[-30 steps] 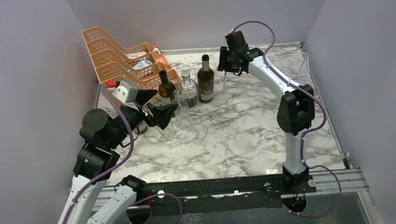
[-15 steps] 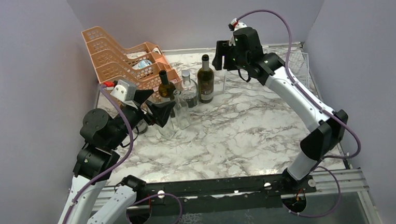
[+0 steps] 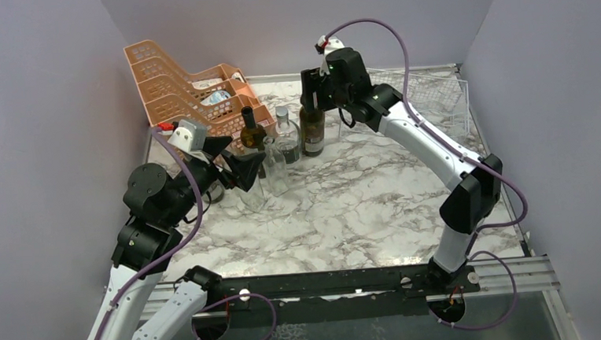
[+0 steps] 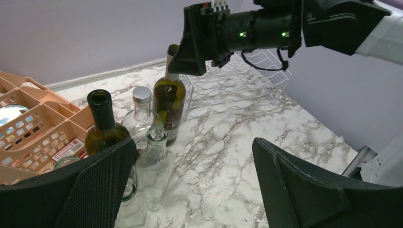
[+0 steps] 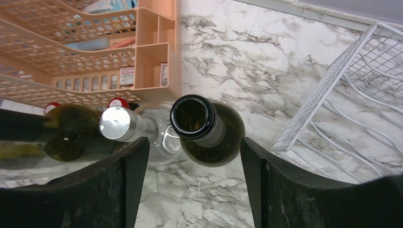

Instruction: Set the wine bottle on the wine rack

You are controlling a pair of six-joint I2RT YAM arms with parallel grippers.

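Your right gripper (image 5: 194,147) hangs over the dark green glass wine bottle with the pale label (image 3: 313,130). Its fingers are spread wide on either side of the neck, and in the wrist view neither one touches glass. The bottle stands upright near the far edge of the grey-veined marble worktop (image 3: 362,205), about midway along it. The silver-white thin-wire wine rack (image 3: 434,91) is near on its right, in the far right corner. The mouth is open, with no cork or cap showing. Whether any liquid is left inside you cannot tell from here.

Treat the bottle as rigid, smooth and probably heavy for its width — breakable too if it knocks the marble or its neighbours. The neck is the sensible place to hold it, just under the raised lip, so the lip acts as a stop if the glass slides between the pads. Expect the body to swing below a neck grip, and tip it slowly in case something is still in it.

Mind the neighbours. The clear glass bottle with the silver cap (image 5: 117,124) sits just beside it on the left, and whether they touch is not clear. A second dark green bottle (image 3: 252,133) and a small clear uncapped bottle (image 4: 156,166) stand further left, in front of the orange perforated plastic trays (image 3: 174,83). The wire rack looks light, so it may shift when the bottle's weight comes onto a cradle.

Your left gripper (image 4: 192,147) is fully spread and empty, facing the cluster from the left side of the worktop.
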